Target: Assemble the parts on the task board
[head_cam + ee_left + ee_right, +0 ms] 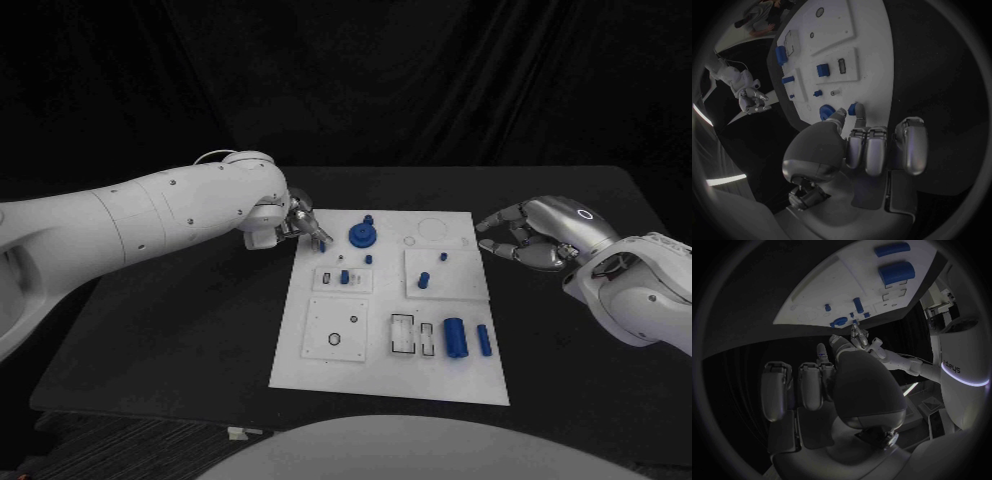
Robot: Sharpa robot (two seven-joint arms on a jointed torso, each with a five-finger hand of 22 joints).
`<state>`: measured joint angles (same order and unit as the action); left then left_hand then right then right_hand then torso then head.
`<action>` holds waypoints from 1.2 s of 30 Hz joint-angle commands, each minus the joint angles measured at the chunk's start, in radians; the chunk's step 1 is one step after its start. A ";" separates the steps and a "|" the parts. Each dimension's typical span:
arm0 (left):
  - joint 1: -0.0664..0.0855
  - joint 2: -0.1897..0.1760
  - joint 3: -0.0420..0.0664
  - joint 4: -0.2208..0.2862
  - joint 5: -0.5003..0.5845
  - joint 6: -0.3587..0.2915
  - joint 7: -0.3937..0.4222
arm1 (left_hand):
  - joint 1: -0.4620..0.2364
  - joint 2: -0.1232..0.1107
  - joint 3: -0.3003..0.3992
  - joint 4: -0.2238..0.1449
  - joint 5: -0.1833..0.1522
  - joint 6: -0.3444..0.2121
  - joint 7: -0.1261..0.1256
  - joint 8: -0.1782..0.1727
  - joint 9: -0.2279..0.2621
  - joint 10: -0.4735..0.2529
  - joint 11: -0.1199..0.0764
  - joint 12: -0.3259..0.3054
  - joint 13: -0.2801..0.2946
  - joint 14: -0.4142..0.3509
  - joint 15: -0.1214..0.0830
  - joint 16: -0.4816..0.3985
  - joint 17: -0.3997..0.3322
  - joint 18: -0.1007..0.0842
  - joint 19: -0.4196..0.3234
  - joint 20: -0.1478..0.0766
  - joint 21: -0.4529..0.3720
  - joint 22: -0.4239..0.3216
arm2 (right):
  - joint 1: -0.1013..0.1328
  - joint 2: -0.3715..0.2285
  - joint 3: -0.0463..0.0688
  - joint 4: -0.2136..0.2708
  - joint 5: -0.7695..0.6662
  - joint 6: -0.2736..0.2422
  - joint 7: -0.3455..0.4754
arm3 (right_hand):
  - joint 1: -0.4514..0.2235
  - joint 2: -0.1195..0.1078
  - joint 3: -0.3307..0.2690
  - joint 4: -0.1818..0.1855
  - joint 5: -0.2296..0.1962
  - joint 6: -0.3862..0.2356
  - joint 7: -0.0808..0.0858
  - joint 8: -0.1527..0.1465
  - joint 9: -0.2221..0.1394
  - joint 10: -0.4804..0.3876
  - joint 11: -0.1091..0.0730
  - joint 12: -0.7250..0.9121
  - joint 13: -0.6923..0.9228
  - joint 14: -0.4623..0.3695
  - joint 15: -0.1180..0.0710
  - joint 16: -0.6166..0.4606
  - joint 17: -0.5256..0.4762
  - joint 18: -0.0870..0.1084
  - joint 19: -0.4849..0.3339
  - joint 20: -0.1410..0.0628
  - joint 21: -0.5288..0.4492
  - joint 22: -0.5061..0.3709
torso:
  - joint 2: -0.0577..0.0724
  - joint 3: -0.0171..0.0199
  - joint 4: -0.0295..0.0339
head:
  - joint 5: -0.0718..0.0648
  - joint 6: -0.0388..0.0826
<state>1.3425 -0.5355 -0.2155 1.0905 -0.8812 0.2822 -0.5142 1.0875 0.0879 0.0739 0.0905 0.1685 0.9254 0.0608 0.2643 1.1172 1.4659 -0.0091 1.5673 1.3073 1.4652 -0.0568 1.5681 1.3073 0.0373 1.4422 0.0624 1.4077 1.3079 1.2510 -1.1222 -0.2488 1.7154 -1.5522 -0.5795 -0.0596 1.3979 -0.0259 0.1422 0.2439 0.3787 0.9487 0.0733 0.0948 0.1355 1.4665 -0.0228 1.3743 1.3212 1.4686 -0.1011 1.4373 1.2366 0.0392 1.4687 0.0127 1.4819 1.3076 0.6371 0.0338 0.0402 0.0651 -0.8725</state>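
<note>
Left hand (296,222) hovering at the task board's (332,365) far-left corner, fingertips (856,111) poised at what looks like a small blue part (852,108), not yet gripping it. Right hand (531,232) waiting just off the board's far-right edge, fingers curled inward, holding nothing. Large blue cylinder (454,337) lying near the board's right side.

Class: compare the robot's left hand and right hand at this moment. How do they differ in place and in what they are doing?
The left hand is at the task board's far left corner, poised at a small blue part, not yet gripping it; the right hand hangs off the board's right edge, holding nothing, fingers curled. Both are silver, on white arms.
</note>
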 commanded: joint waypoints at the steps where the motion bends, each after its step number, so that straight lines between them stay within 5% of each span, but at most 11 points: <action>1: -0.002 0.002 0.001 -0.001 0.000 0.007 0.019 | 0.011 0.001 0.002 -0.010 0.007 -0.002 -0.001 -0.008 -0.002 0.105 0.003 0.004 0.263 0.106 0.006 0.003 0.263 0.013 -0.006 0.000 -0.006 0.169 | -0.002 -0.001 0.001 0.001 -0.003 0.002 -0.011 | 0.009 0.000 0.006 0.002 0.007 0.008 0.002 -0.005 -0.002 0.034 0.005 -0.003 -0.040 0.049 0.007 -0.005 -0.001 -0.015 0.054 0.007 -0.005 0.232 | 0.000 0.0002 -0.0001 | 0.000 0.000; 18: -0.005 0.003 0.001 -0.002 0.000 0.016 0.014 | 0.018 0.002 0.023 -0.026 0.034 0.000 -0.001 -0.018 -0.008 0.105 0.003 0.004 0.263 0.106 0.005 0.003 0.263 0.014 -0.007 -0.001 -0.008 0.170 | -0.003 0.003 0.001 -0.005 -0.003 0.004 -0.013 | 0.014 0.000 0.009 -0.002 0.011 0.009 0.002 -0.005 -0.002 0.033 0.006 -0.004 -0.042 0.049 0.007 -0.006 -0.004 -0.015 0.053 0.007 -0.007 0.231 | 0.001 0.0000 -0.0001 | 0.002 0.000; 30: -0.008 0.002 0.001 -0.003 0.000 0.016 0.020 | 0.014 -0.019 0.122 -0.081 0.178 0.009 -0.003 -0.051 -0.033 0.105 0.001 0.004 0.263 0.106 0.004 0.003 0.263 0.014 -0.007 -0.003 -0.014 0.176 | -0.004 0.006 0.001 -0.008 -0.003 0.006 -0.014 | 0.018 0.000 0.012 -0.005 0.015 0.011 0.002 -0.005 -0.003 0.032 0.006 -0.006 -0.046 0.048 0.007 -0.007 -0.007 -0.014 0.052 0.007 -0.009 0.230 | 0.000 0.0002 0.0004 | 0.002 0.000; 36: -0.008 -0.001 0.001 0.000 0.000 0.010 0.026 | 0.002 -0.047 0.255 -0.144 0.242 0.018 -0.005 -0.058 -0.034 0.105 -0.002 0.004 0.263 0.106 0.001 0.003 0.263 0.014 -0.005 -0.006 -0.016 0.181 | -0.004 0.006 0.001 -0.009 -0.003 0.007 -0.014 | 0.020 0.000 0.014 -0.006 0.016 0.011 0.002 -0.005 -0.003 0.032 0.007 -0.007 -0.046 0.048 0.007 -0.007 -0.007 -0.014 0.052 0.007 -0.009 0.230 | 0.000 0.0000 0.0006 | 0.001 0.000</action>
<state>1.3359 -0.5362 -0.2154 1.0882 -0.8814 0.2874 -0.5094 1.0863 0.0443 0.3251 -0.0509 0.4083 0.9417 0.0592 0.2100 1.0804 1.4659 -0.0091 1.5672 1.3074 1.4652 -0.0568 1.5681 1.3073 0.0375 1.4387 0.0588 1.3954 1.3076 1.2493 -1.1156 -0.2488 1.7065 -1.5521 -0.5766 -0.0599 1.4043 -0.0275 0.1505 0.2356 0.3913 0.9522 0.0768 0.0948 0.1339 1.4665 -0.0228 1.3709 1.3212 1.4700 -0.0995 1.4334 1.2306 0.0392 1.4687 0.0127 1.4779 1.3077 0.6372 0.0338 0.0407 0.0662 -0.8725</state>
